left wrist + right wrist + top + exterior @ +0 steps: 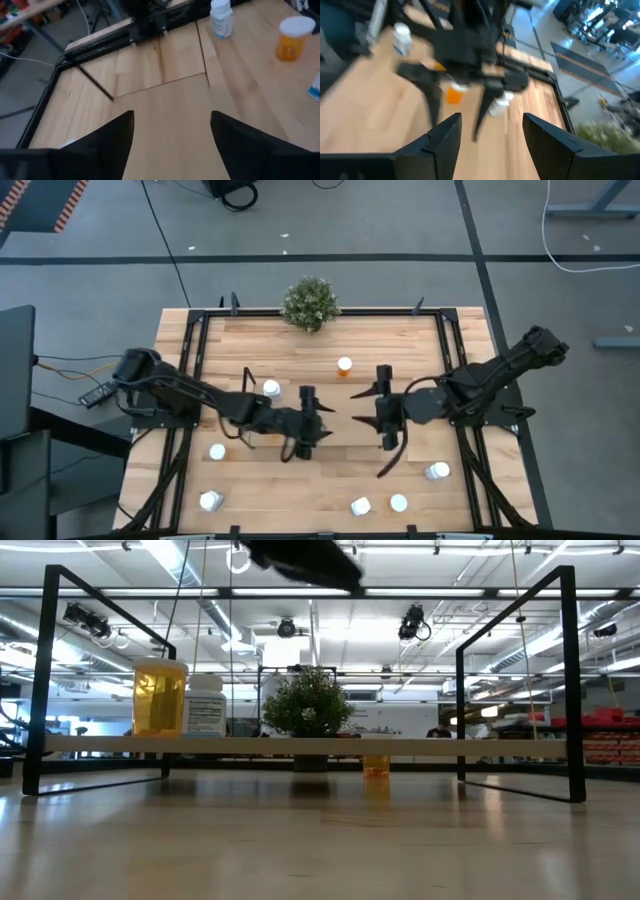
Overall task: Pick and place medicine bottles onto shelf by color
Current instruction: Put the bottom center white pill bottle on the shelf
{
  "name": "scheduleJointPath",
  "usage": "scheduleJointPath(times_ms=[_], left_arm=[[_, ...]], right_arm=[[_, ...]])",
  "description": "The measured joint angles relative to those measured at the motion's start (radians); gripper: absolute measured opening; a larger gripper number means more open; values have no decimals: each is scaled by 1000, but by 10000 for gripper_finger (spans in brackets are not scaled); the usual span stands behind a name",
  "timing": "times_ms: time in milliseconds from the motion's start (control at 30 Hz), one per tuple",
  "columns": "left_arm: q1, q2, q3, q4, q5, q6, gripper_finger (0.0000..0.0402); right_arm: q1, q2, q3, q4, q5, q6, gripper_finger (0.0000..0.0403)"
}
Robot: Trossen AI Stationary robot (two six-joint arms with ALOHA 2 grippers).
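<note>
Both grippers hover open above the middle of the table, facing each other: my left gripper (325,422) (172,135) and my right gripper (358,408) (492,132). Neither holds anything. An orange bottle (345,366) stands beyond them, toward the far edge, and a whitish bottle (271,388) stands next to the left arm. Several whitish bottles stand near the table's near edge, among them one (217,451) on the left and one (437,471) on the right. The shelf (440,330) (500,746) stands in the middle of the table. In the low view an orange bottle (160,697) and a whitish bottle (205,705) stand on its deck.
A small potted plant (310,302) (308,705) sits at the middle of the far edge. The shelf's upright end frames (40,680) (570,680) rise at both sides. Part of an arm (300,560) hangs over the low view. Bare wood (330,470) lies between the grippers and the near bottles.
</note>
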Motion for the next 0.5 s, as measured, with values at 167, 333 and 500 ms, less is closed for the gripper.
scheduleJointPath(times_ms=[167, 333, 500], left_arm=[[9, -150, -263, 382, 41, 31, 253], [8, -229, -345, 517, 52, 58, 252], [1, -273, -307, 427, 67, 58, 253]], right_arm=[[58, 64, 8, -9, 0, 96, 217], [64, 170, 7, -16, -63, 215, 217], [67, 241, 32, -37, -194, 350, 217]])
